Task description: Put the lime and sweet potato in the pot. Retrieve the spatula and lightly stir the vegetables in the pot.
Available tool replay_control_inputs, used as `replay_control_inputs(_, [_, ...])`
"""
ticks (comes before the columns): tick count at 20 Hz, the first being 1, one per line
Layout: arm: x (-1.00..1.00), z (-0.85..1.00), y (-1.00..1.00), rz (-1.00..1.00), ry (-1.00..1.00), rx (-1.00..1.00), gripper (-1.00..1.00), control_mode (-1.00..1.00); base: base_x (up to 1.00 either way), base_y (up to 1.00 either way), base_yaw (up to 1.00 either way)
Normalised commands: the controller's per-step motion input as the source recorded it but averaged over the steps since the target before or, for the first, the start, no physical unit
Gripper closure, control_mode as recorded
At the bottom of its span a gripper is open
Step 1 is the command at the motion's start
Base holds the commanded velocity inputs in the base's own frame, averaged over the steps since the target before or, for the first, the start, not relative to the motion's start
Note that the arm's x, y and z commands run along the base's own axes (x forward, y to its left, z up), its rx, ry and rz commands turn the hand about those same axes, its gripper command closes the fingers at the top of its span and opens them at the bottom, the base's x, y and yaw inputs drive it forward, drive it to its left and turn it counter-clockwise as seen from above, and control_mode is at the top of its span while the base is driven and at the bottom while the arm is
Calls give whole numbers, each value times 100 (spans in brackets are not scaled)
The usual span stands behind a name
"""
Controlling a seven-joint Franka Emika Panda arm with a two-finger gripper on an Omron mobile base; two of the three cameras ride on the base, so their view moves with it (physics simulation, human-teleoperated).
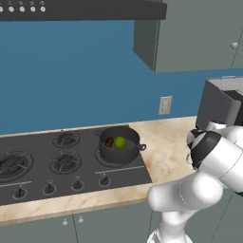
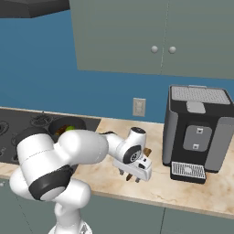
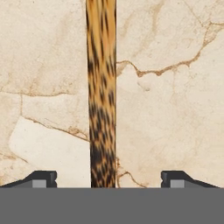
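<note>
Marble counter (image 3: 175, 109) lies under my gripper (image 3: 105, 177), fingers wide apart on both sides of the spatula (image 3: 101, 87), while lime (image 1: 120, 141) and sweet potato (image 1: 109, 142) sit in the pot (image 1: 118, 152).

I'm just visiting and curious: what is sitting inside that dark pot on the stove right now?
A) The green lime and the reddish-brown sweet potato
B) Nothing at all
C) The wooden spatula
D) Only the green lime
A: in the left base view the lime and the sweet potato lie side by side inside the pot, while the spatula lies on the counter between the open claw's tips.
</note>
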Motion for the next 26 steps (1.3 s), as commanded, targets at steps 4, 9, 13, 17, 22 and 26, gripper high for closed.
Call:
replay_control_inputs(4, [0,-11,7,0,-1,0,-100,-100,0,0,0])
replay_control_inputs(9, [0,-38,1,0,-3,0,-100,-100,0,0,0])
replay_control_inputs(13, [0,-21,0,0,0,0,-100,-100,0,0,0])
replay_control_inputs(17, [-1,-5,3,0,-3,0,-100,-100,0,0,0])
replay_control_inputs(22, [0,-14,25,0,-9,0,-100,-100,0,0,0])
replay_control_inputs(26, [0,-14,4,0,-6,0,-100,-100,0,0,0])
